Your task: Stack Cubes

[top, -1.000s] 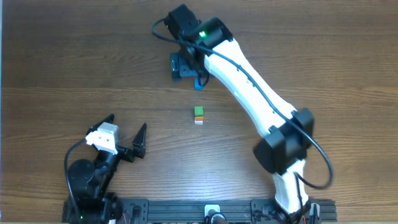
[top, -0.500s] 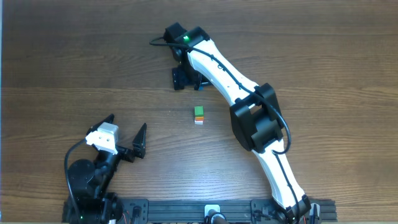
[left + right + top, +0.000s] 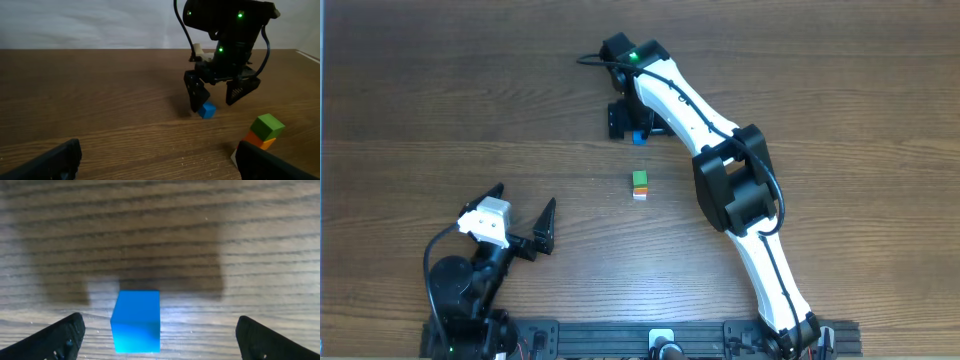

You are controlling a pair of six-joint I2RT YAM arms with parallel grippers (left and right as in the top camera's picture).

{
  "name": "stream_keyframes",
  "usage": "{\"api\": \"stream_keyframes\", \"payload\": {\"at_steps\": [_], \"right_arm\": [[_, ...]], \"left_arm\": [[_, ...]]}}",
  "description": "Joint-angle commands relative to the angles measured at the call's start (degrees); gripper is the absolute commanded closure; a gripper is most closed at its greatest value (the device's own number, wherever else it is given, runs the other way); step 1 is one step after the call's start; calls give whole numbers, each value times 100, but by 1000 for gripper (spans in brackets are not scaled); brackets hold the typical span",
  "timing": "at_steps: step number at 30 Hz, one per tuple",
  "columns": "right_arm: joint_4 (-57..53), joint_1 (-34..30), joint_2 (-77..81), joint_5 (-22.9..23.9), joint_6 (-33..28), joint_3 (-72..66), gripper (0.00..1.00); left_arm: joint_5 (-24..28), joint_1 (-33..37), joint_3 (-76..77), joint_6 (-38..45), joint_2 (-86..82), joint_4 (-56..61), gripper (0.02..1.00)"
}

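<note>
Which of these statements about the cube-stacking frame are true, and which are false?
1. The right claw is open, with the blue cube on the table between its fingers. True.
2. The green cube sits directly on the table. False: it rests on top of the orange cube.
3. The left claw holds a cube. False: it is open and empty, away from all the cubes.
4. The blue cube lies apart from the stack that has the green cube on top. True.
</note>
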Motion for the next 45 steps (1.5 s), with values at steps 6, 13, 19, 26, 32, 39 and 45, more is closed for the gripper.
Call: {"api": "stream_keyframes", "payload": {"at_steps": [6, 13, 19, 26, 32, 39, 45], "right_arm": [[26, -11, 127, -155, 13, 109, 117], [17, 2, 197, -157, 15, 109, 207], [15, 2, 197, -164, 15, 107, 389], [20, 24, 197, -177, 15, 107, 627], [20, 28, 197, -179, 15, 107, 781], [15, 28, 197, -201, 13, 111, 853], [-317, 61, 190, -87, 11, 496, 897]], "left_arm": [[-42, -26, -33, -61, -31, 0, 18], [-42, -26, -33, -61, -31, 0, 18], [-42, -26, -33, -61, -31, 0, 18], [-42, -26, -33, -61, -31, 0, 18], [-42, -26, -33, -61, -31, 0, 18], [-42, -26, -33, -61, -31, 0, 18], [-42, -26, -33, -61, -31, 0, 18]]}}
